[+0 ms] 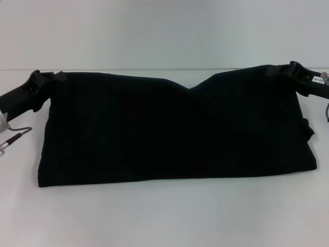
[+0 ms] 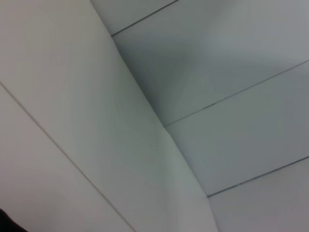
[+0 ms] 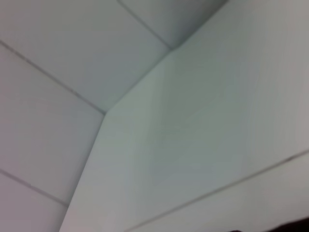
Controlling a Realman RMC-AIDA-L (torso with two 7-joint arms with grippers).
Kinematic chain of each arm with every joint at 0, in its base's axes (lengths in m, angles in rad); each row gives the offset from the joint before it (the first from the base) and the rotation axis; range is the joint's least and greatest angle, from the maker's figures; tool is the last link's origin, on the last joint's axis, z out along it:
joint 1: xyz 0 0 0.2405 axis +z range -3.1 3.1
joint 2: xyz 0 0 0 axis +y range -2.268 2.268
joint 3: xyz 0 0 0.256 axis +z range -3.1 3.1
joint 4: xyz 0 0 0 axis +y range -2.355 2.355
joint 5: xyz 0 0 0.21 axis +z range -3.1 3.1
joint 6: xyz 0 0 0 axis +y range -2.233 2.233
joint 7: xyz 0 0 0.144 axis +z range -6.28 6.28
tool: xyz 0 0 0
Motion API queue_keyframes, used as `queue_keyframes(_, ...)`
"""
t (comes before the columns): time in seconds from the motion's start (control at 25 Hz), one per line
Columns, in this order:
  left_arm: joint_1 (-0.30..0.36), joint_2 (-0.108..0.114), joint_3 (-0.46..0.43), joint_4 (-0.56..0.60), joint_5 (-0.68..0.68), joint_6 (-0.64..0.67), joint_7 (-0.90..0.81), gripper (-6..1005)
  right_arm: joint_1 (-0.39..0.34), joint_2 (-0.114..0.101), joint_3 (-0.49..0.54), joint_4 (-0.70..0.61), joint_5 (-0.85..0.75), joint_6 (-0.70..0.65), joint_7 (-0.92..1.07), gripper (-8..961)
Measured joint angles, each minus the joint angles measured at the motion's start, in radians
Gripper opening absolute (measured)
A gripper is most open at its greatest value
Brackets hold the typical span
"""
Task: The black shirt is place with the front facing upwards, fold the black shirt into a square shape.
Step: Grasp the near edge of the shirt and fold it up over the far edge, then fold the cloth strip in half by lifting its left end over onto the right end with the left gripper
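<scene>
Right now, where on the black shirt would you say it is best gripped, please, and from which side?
At the far corners of the black shirt, one from each outer side: the cloth rises to peaks there and sags between. The left gripper and right gripper sit at those corners.

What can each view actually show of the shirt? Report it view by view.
Head view: the black shirt reads as one dark mass, folds barely visible, no glare, held at its far corners by the left gripper and right gripper. Left wrist view: only pale wall panels and seams. Right wrist view: the same, slightly soft.
</scene>
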Motion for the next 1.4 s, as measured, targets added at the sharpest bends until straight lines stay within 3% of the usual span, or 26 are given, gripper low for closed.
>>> queue_keyframes(0.16,-0.013,-0.024,0.004,-0.003,0.0,-0.065,0.033,94,0.011,0.033,-0.001,0.002,0.011,0.083,-0.055,50)
queue_keyframes(0.36,-0.026,-0.029,0.005,-0.029,0.002,-0.134,0.062,99,0.015,0.084,-0.001,0.011,0.102,0.231,-0.199,62)
queue_keyframes(0.48,-0.033,-0.041,0.003,-0.04,0.001,-0.21,0.066,102,0.026,0.089,-0.001,0.05,0.146,0.268,-0.301,94)
queue_keyframes(0.64,-0.041,-0.075,-0.005,-0.041,-0.037,-0.301,0.143,105,0.036,0.091,-0.001,0.09,0.212,0.354,-0.355,137)
queue_keyframes(0.76,-0.042,-0.092,-0.004,-0.042,-0.088,-0.341,0.18,163,0.039,0.092,0.0,0.11,0.244,0.401,-0.36,280)
queue_keyframes(1.08,-0.044,-0.087,-0.002,-0.05,-0.109,-0.361,0.2,365,0.03,0.091,0.001,0.113,0.276,0.417,-0.368,621)
queue_keyframes(1.24,-0.038,-0.083,-0.003,-0.043,-0.117,-0.329,0.2,452,0.017,0.089,0.005,0.108,0.278,0.359,-0.401,637)
queue_keyframes(1.4,0.001,-0.029,-0.005,-0.05,-0.125,-0.188,0.155,565,-0.035,0.074,0.012,0.08,0.288,0.144,-0.506,646)
